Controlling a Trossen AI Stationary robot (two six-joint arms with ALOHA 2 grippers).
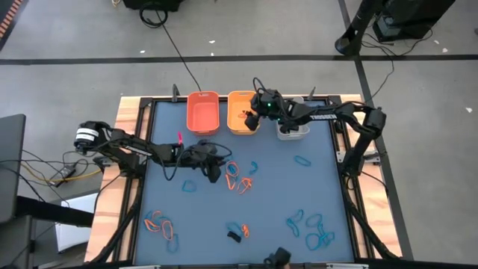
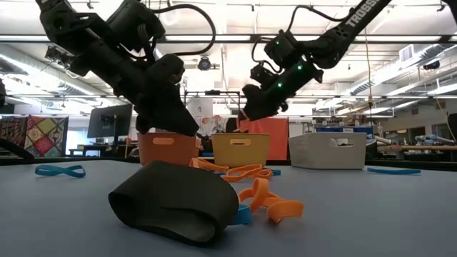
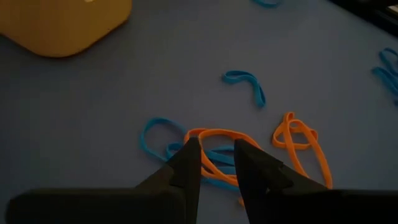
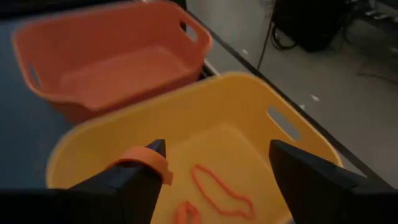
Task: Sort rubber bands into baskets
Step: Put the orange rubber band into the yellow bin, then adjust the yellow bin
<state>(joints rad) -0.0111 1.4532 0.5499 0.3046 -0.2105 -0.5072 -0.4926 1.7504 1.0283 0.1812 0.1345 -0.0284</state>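
Right wrist view shows the right pincer (image 4: pixel 214 155) spread wide above the yellow-orange basket (image 4: pixel 292 130), yet an orange rubber band (image 4: pixel 146 158) clings to one finger and might be carried back out.

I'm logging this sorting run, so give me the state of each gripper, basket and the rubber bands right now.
right gripper: open, over the yellow-orange basket, an orange band clinging to one finger.
left gripper: jaws partly open, low over a tangle of orange and blue bands.
yellow-orange basket: holds orange bands.
orange basket: looks empty.
grey-white basket: contents hidden.
black band: lying on the table.
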